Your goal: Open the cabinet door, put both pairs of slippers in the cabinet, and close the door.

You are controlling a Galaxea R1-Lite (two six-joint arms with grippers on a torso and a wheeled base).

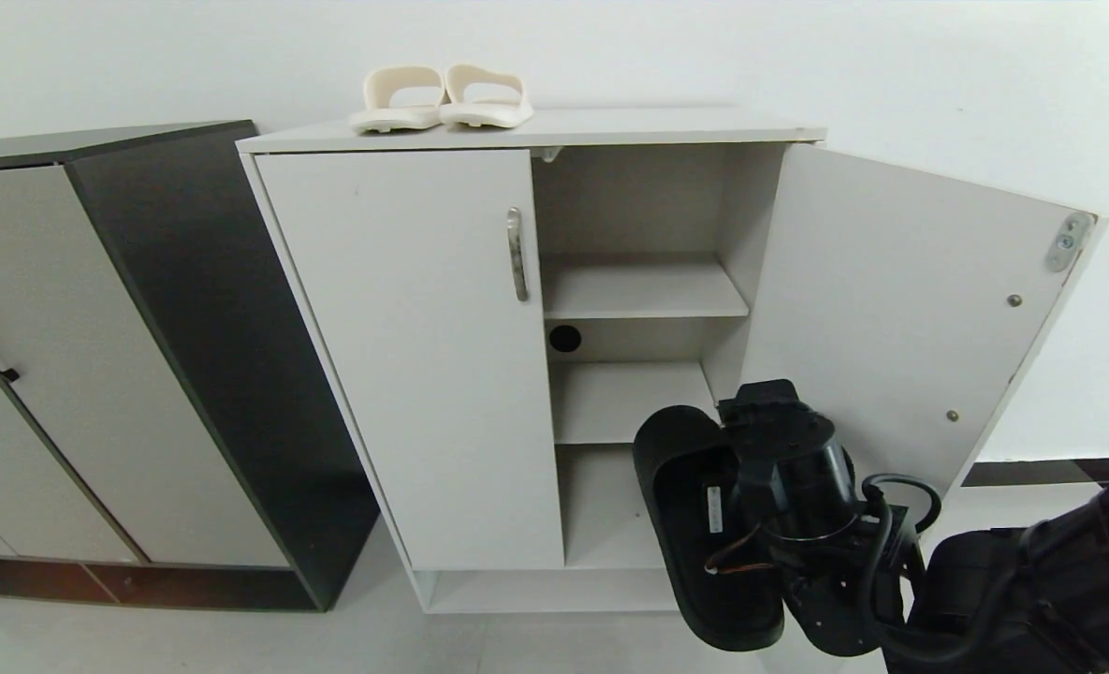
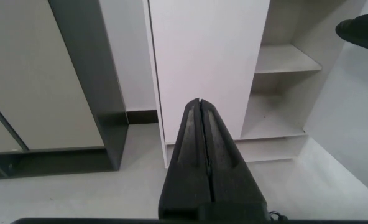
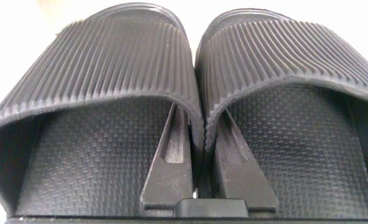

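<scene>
Black slippers (image 1: 704, 524): held as a pair before the cabinet's (image 1: 404, 356) open right side | Right gripper (image 3: 199, 174): fingers (image 3: 168, 168) one inside each slipper, pinching the adjoining inner sides | Left gripper (image 2: 199, 124): fingers pressed together, empty | Beige slippers (image 1: 439, 98): on cabinet top, left half | Handling: judged light, soft, flexible; best pinched at the touching inner sides.

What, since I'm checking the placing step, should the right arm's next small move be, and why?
Probably ease the black slippers forward onto the middle shelf. The right gripper is shut on both slippers' inner edges, the cabinet door stands open, and that shelf is bare just beyond them.
</scene>
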